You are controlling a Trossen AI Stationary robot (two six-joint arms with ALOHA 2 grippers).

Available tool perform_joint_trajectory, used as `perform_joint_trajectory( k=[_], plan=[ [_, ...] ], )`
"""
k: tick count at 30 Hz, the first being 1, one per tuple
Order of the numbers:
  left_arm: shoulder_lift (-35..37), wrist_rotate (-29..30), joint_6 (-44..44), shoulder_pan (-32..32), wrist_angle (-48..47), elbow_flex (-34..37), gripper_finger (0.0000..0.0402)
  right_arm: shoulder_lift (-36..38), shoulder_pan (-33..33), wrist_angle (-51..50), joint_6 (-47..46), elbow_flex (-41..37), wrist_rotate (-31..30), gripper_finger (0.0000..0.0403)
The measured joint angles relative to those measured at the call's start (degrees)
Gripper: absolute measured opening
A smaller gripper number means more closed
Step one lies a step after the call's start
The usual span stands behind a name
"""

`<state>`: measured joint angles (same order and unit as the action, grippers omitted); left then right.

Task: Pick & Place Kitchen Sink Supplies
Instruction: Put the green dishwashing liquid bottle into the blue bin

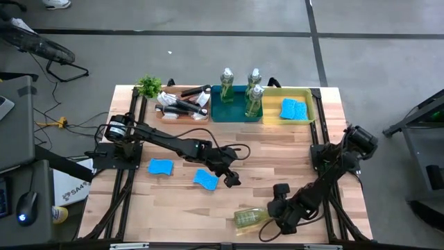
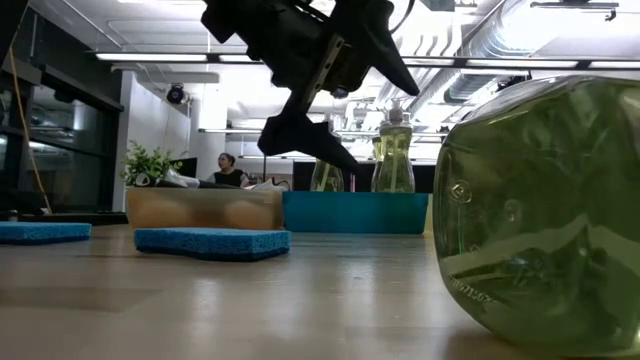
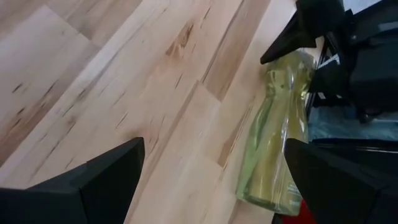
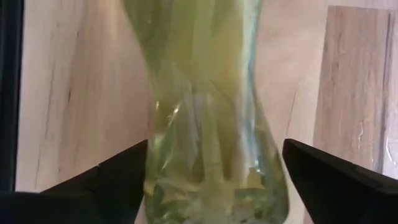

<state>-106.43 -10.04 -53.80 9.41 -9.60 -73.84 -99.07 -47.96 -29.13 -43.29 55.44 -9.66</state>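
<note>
High view: right gripper [image 1: 272, 221], lower centre of frame, has its jaws spread wide on either side of a clear plastic bottle of yellow-green liquid [image 1: 250, 217] lying on its side on the wooden table [image 1: 277, 156]; no grip is visible. Left gripper [image 1: 231, 175], mid-frame, hangs fully open and empty beside a bright blue rectangular sponge [image 1: 206, 180].
</note>
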Motion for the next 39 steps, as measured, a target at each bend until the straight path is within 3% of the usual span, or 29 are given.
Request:
perform_joint_trajectory(
  k=[8, 19, 27, 39],
  plan=[
    [0.00, -0.17, 0.00, 0.00, -1.21, 0.00, 0.0381, 0.02, 0.43, -2.01, 0.20, 0.02, 1.73, 0.0280],
    [0.00, -0.13, -0.94, 0.00, -0.93, 0.00, 0.0381, 1.13, 1.13, -3.78, 1.87, 0.03, 4.64, 0.0278],
    [0.00, 0.03, -2.19, -0.02, -0.17, 0.00, 0.0381, 9.27, 4.18, -10.79, 5.86, -0.22, 5.91, 0.0278],
    [0.58, -0.12, 2.68, -1.73, 8.61, 0.00, 0.0381, 23.58, 10.20, -25.56, 10.24, -0.11, 0.78, 0.0278]
  ],
)
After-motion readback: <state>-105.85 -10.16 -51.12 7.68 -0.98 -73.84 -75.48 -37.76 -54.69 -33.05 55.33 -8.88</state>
